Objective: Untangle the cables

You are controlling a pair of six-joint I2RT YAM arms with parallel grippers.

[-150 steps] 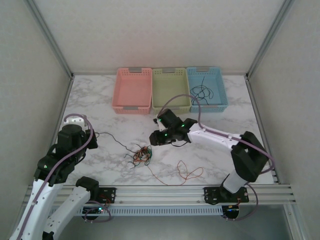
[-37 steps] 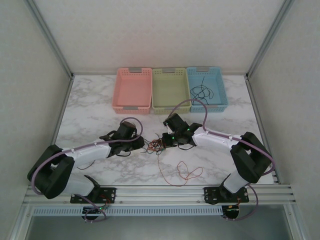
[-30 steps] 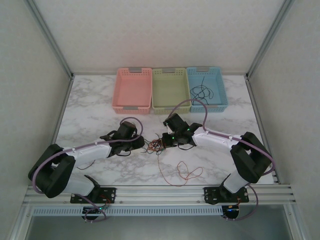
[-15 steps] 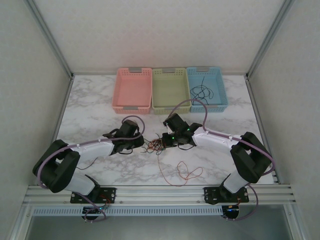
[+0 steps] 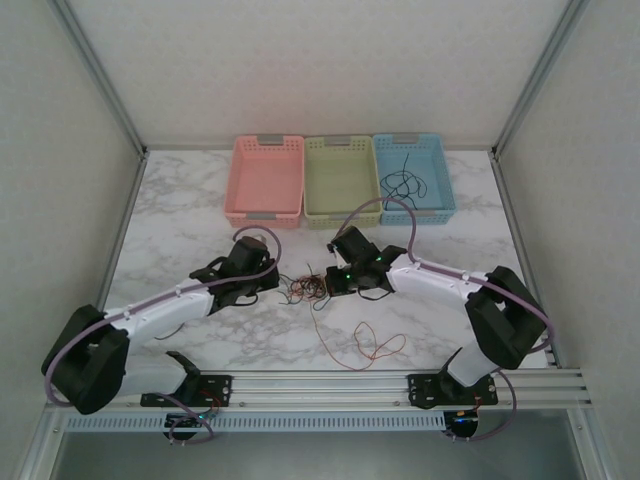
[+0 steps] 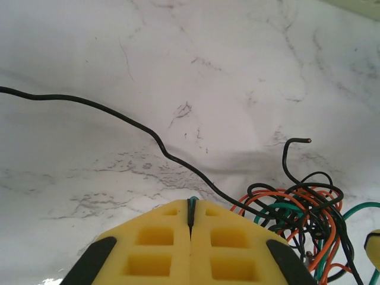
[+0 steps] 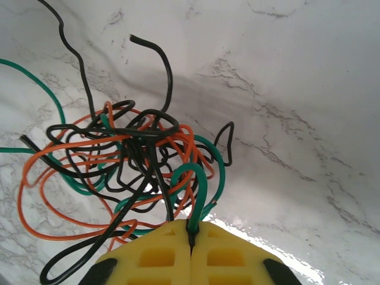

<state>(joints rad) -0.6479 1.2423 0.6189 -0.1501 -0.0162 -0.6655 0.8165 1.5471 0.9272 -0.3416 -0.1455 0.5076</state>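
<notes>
**A:** Where's the tangle sitting?

**B:** The clump (image 5: 305, 290) of cables is on the tabletop (image 5: 190, 210), directly between the two sets of fingers. The right set touches one edge of it; the left set is a little way off.

**A:** And the right fingers (image 7: 187, 230)?

**B:** They're pressed together, with a green strand (image 7: 200, 199) looping down into the seam and a dark one beside it. So they're clamped on the cables at the near edge of the knot. The rest of the orange, black and green loops bunch up just ahead of the tips.

**A:** The left fingers (image 6: 185, 209)?

**B:** Also together. A sliver of green shows in the seam at the tips, so I'd judge they have a thin strand pinched too, though very little of it can be seen. The knot lies just off to their right. A long black strand (image 6: 113, 113) runs from it across the marble, ahead of the tips and away to their left.

**A:** Why grip from opposite sides?

**B:** My guess is that one side anchors while the other draws a single strand clear. Pinching away from the clump's middle leaves the loops free to slip.

**A:** Any risk?

**B:** If both hold the same green strand, pulling apart would just tighten it. I can't tell if it's one strand or two.

**A:** Anything already free?

**B:** A loose orange strand (image 5: 385, 352) curls on the tabletop behind the right fingers, towards the arm's base. Well beyond both sets of fingers, the blue basket (image 5: 445, 195) holds a black cable (image 5: 403, 183), which suggests that freed strands go there.
</notes>
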